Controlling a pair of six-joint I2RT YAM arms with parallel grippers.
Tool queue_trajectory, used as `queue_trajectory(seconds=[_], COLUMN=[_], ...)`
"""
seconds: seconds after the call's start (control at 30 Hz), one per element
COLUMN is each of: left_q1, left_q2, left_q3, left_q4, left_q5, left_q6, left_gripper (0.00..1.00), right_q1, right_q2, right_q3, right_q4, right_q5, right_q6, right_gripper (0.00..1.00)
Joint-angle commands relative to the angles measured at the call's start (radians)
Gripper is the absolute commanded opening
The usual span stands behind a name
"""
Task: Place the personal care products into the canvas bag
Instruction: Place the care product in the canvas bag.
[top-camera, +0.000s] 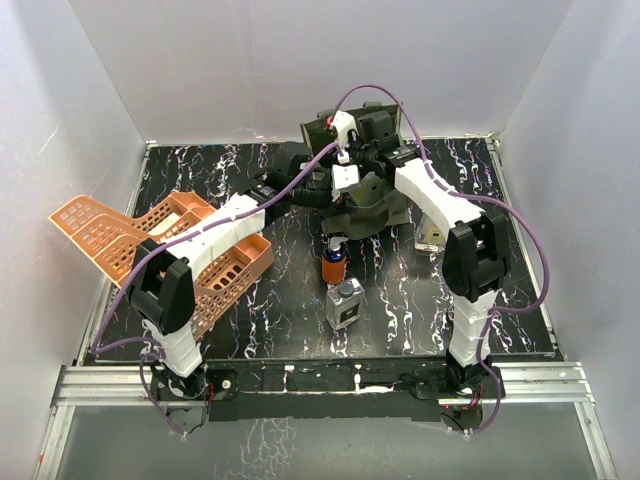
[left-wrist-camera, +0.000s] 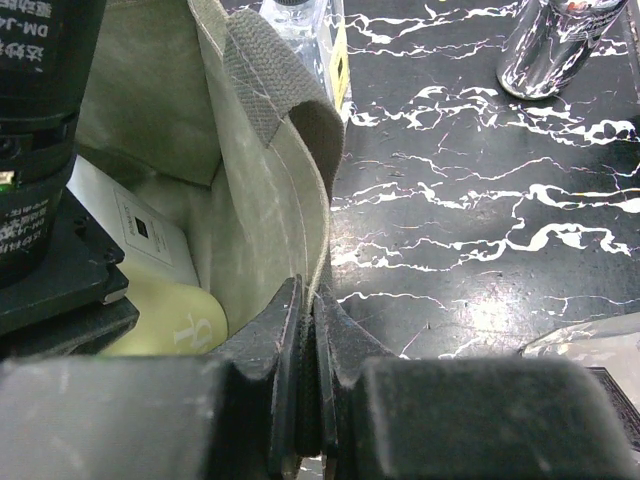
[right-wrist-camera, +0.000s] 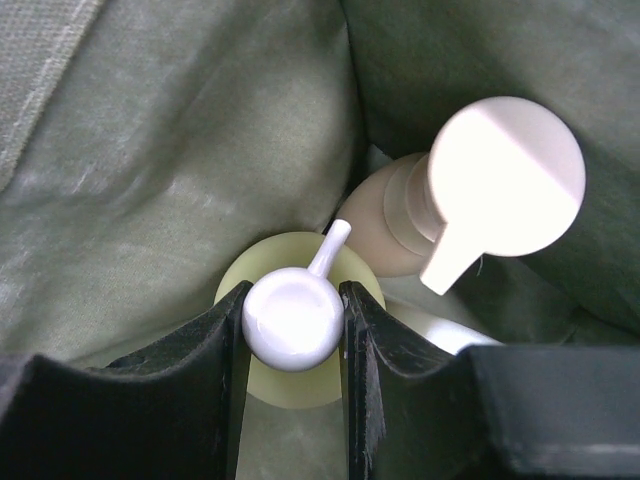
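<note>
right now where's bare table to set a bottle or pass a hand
Bare tabletop lies between the square clear bottle and the right arm; also between it and the orange baskets. Crowded: the canvas bag, holding the yellow-green pump bottle.

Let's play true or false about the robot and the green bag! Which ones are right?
1. The left gripper pinches the bag's edge. True.
2. The orange bottle stands on the table, outside the bag. True.
3. The right gripper holds the orange bottle. False: it grips the yellow-green bottle by its white pump top, inside the bag.
4. The bag is empty. False: a tan bottle is in there too.
5. The baskets lie on the table's right side. False: they lie on its left side.
</note>
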Motion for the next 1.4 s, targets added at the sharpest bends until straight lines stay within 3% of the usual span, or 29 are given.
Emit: queue_trajectory(seconds=[0.0,0.23,0.6,0.87,1.03,1.37], left_q1=[-0.004,-0.003,0.002,0.002,0.002,0.002], left_q2=[-0.088,-0.099,-0.08,-0.08,-0.091,-0.087], left_q3=[0.068,0.092,0.204,0.134,0.067,0.062], left_q4=[-0.007,-0.028,-0.09,-0.153,-0.238,-0.299], left_q5=[0.066,0.073,0.086,0.085,0.085,0.089], left_q6=[0.013,0.029,0.025,0.096,0.218,0.284], left_gripper=[0.0,0.0,0.0,0.0,0.0,0.0], right_q1=[-0.022,-0.032,-0.036,-0.038,-0.038,-0.038], right_q2=[-0.054,-0.096,-0.082,-0.078,-0.086,-0.104], right_q3=[0.001,-0.123,-0.155,-0.173,-0.15,-0.127], right_q4=[0.175,0.226,0.235,0.186,0.21,0.375], right_q5=[-0.1,-0.1,-0.105,-0.115,-0.154,-0.222], right_q6=[0.088,0.013,-0.033,-0.078,-0.011,0.111], right_gripper=[0.08,0.08,0.08,0.09,0.08,0.08])
